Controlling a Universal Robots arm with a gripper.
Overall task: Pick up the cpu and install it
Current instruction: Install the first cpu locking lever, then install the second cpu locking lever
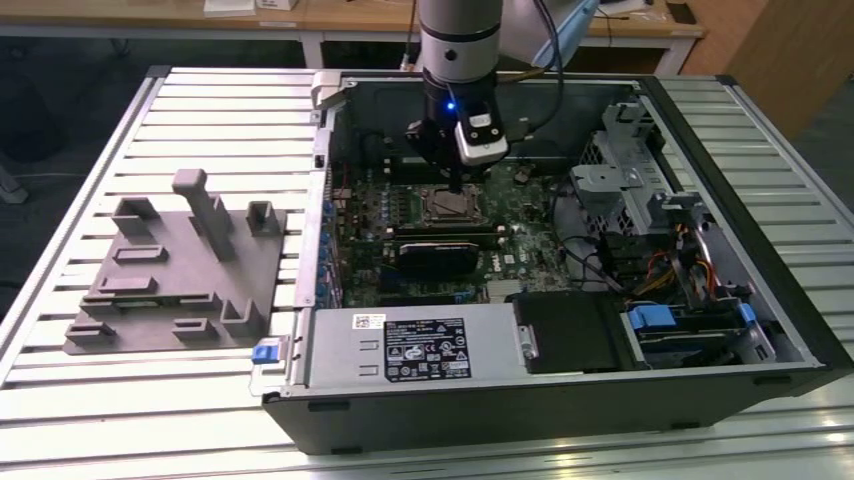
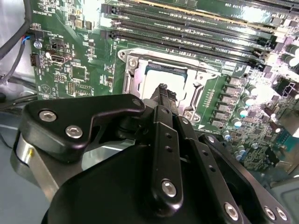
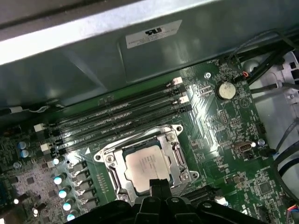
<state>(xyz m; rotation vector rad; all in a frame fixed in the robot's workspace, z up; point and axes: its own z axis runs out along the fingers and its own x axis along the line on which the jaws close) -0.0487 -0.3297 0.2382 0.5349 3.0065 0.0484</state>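
Right, jaws (image 2: 162, 89) look pressed together into one narrow tip, pinching nothing, hanging directly over the small square cpu with the silver-grey metal top (image 3: 145, 167). Cpu lies flat inside the metal-framed socket (image 3: 106, 157) on the green motherboard (image 3: 224, 126), so the task's thing is straight below the tip, no sideways offset that I can see. Black memory slots (image 3: 121, 119) run just beside the socket. Grey plastic fixture (image 1: 180, 265) sits on the slatted worktop (image 1: 80, 200), well apart from the open computer case (image 1: 561, 400).

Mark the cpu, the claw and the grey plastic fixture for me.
cpu (image 3: 145, 166): first wrist view, middle of its silver top, seated in the socket frame.
claw (image 2: 162, 88): second wrist view, the tip over the socket.
grey plastic fixture (image 1: 171, 275): exterior view, flat base left of the case.
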